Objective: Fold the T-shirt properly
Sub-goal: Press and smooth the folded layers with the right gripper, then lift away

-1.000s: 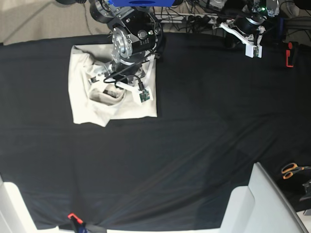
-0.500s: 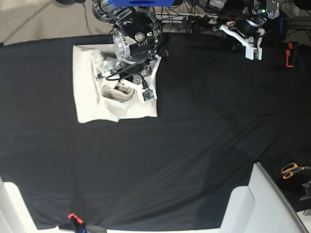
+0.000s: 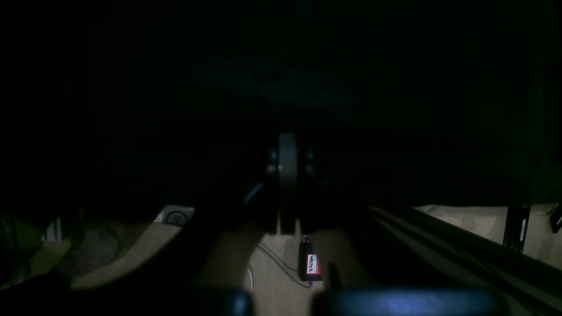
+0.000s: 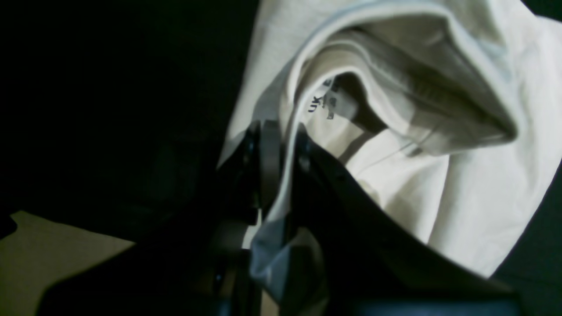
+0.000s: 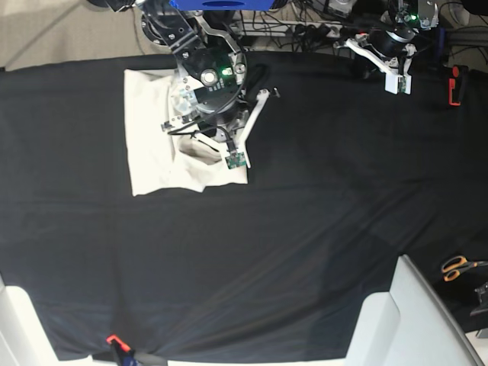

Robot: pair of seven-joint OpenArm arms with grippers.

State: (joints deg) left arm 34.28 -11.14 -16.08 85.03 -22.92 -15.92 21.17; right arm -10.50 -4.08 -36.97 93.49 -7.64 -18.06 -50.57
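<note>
Right gripper point(image 4: 281, 145) pinches the collar edge of the T-shirt point(image 4: 439, 188), thin fold of cream cloth clamped between the two dark jaws; neck label with "UK" print point(image 4: 322, 103) sits just above the pinch inside the open collar. In the base view the right gripper point(image 5: 200, 136) hangs over the shirt's right half, arm body covering much of it. T-shirt point(image 5: 152, 145) lies at the table's far left part, already a rough rectangle, its right side lifted and bunched under the arm.

Risks, judged: the pinch is thin and near the edge, so cloth could slip out mid-carry and the fold drops crooked. Collar region balloons open, layers may drag along together and undo the lower fold. Pulling too far could slide the whole shirt on the black table cloth point(image 5: 305, 229) instead of folding it.

Left gripper point(image 5: 396, 72) is parked at the far right edge, well apart from the shirt, jaws pressed together and holding nothing; its wrist view is nearly black, left gripper point(image 3: 287, 184) barely seen.

Around: orange-handled scissors point(image 5: 457, 267) off the right edge, red clamp point(image 5: 454, 85) at the far right, white bins point(image 5: 396, 320) at the near corner. None stand in the way; only the right arm's own bulk hides the fold line.
</note>
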